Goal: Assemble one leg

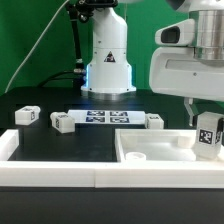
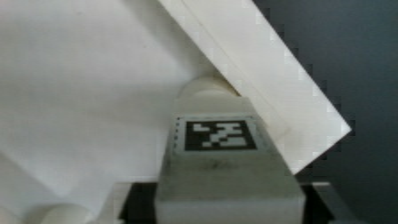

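Exterior view.
Mia: Where is the leg (image 1: pixel 208 138)?
Tom: It stands upright under the gripper (image 1: pixel 206 120), clamped there, in the tabletop's corner mount on the exterior view's right. Three more legs lie on the surface (image 1: pixel 40 140) near the marker board (image 1: pixel 108 118).
Mia: Any writing?
Tom: Only black-and-white tags. The dark mark on the robot base (image 1: pixel 106 60) is too small to read.

Wrist view.
Mia: And the grip?
Tom: The fingers (image 2: pixel 317 205) squeeze the leg (image 2: pixel 219 160) from both sides, its tag facing the camera and the tabletop's corner wall (image 2: pixel 267 70) just beyond. I'd keep it plumb, its end in the corner mount, twist it, then open and grip again. Whether it has seated, I cannot tell.
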Robot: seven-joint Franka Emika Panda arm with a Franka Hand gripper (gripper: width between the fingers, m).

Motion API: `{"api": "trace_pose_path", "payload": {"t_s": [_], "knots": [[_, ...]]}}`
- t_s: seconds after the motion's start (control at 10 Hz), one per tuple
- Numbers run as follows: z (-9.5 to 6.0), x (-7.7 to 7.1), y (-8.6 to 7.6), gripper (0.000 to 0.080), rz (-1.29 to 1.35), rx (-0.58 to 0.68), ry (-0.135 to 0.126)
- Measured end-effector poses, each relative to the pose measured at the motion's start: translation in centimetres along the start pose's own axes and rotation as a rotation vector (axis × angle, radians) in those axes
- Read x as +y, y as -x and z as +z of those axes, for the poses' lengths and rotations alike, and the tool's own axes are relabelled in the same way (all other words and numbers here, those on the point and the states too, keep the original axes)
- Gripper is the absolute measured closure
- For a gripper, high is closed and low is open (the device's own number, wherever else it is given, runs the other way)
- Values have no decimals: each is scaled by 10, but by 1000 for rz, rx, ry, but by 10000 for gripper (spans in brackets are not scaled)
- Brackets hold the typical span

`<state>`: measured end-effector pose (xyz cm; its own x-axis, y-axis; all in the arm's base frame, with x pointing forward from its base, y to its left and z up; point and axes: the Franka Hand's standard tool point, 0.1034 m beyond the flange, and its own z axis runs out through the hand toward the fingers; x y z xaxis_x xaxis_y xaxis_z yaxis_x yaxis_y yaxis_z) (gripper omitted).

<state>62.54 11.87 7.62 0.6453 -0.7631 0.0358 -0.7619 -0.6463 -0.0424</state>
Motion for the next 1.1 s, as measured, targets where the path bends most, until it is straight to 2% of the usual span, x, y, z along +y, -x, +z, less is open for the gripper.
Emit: {"api": "trace_pose_path", "payload": {"t_s": [0.3, 0.5, 0.7, 0.8, 0.9, 1.0, 1.1], "knots": [[0, 1, 0, 509, 361, 14, 1], [0, 3, -1, 509, 510, -7, -11], [1, 2, 0, 509, 509, -7, -10], [1, 3, 0, 262, 469, -7, -10], [1, 3, 0, 262, 431, -8, -8], [1, 2, 0, 169, 378, -8, -7], [0, 2, 0, 169, 261, -7, -8]]}}
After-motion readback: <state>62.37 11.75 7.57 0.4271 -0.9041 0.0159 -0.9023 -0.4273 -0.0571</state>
